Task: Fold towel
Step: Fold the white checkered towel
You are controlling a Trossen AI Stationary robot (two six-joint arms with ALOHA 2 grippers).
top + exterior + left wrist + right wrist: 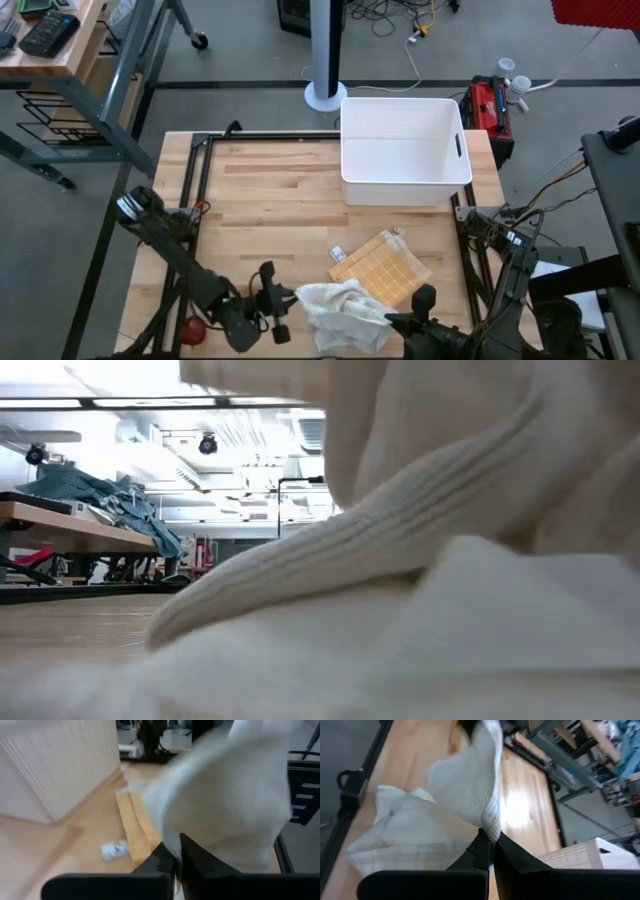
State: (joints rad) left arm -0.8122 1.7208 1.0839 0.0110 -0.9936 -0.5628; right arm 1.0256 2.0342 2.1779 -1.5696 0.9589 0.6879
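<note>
High view: towel (345,312) held up at table's (270,190) near edge; left gripper (281,300) and right gripper (405,320) flank it.
Wrist views: both jaws pinched shut on cloth.
Low view: blurred, probably towel. Lift evenly, keep tension.

The towel (345,312) is held up at the table's (270,200) near edge, between the left gripper (281,312) on its left and the right gripper (400,322) on its right; both touch it. A mat (385,268) lies just behind the towel, partly under it. A tag (337,254) sits at the mat's left corner. The bin (404,150) stands behind, at the far right.
</note>
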